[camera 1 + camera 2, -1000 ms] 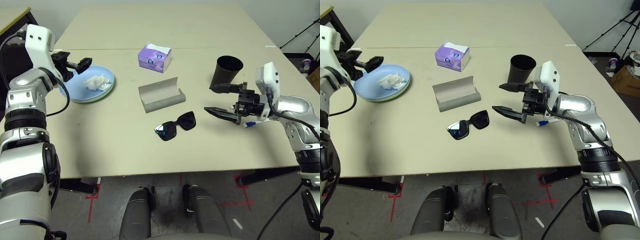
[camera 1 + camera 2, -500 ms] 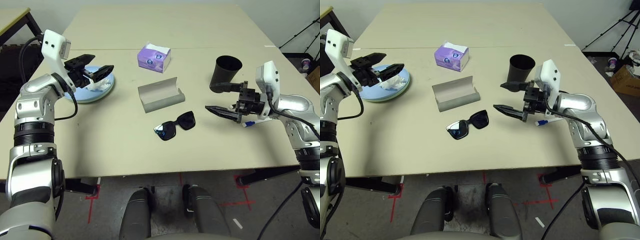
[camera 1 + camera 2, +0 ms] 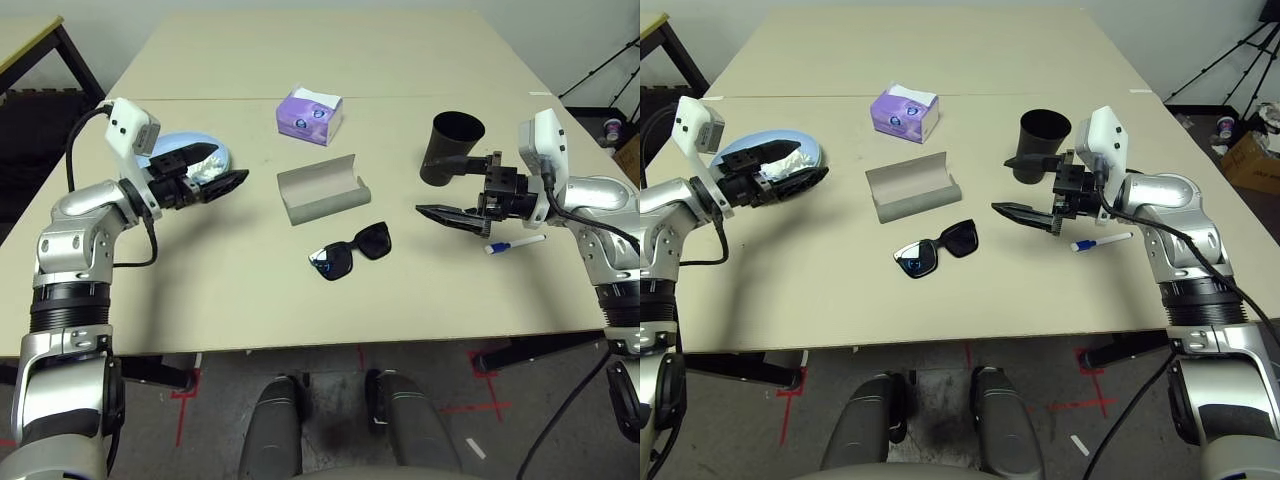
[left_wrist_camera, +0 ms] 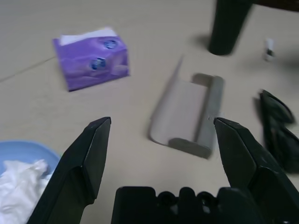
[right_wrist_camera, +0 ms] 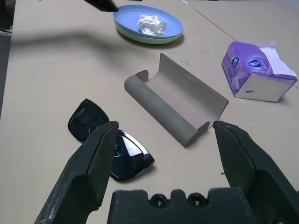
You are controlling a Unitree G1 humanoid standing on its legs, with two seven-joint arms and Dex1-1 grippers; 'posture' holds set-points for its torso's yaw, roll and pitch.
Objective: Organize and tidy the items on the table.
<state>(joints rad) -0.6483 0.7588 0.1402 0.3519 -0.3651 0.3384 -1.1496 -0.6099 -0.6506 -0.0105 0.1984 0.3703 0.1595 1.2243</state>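
Inventory, tabletop, tidying barely begun by the look of it.

- Stacked plates, blue on pale green: at the robot's left, crumpled tissue lying on top. Not cleared.
- Glasses case, grey: centre, lying open and empty.
- Sunglasses, black: on bare tabletop just in front of the case, not yet stowed.
- Purple tissue box: behind the case.
- Black cup: upright at the right.
- Marker pen, white with blue cap: loose beside the right arm; a second pen cannot be made out.

Left pincer: spread, empty, hovering over the near edge of the plates, pointing toward the case, which lies well apart.

Right pincer: spread, empty, just beside the cup, aimed at case and sunglasses; both lie near, untouched.
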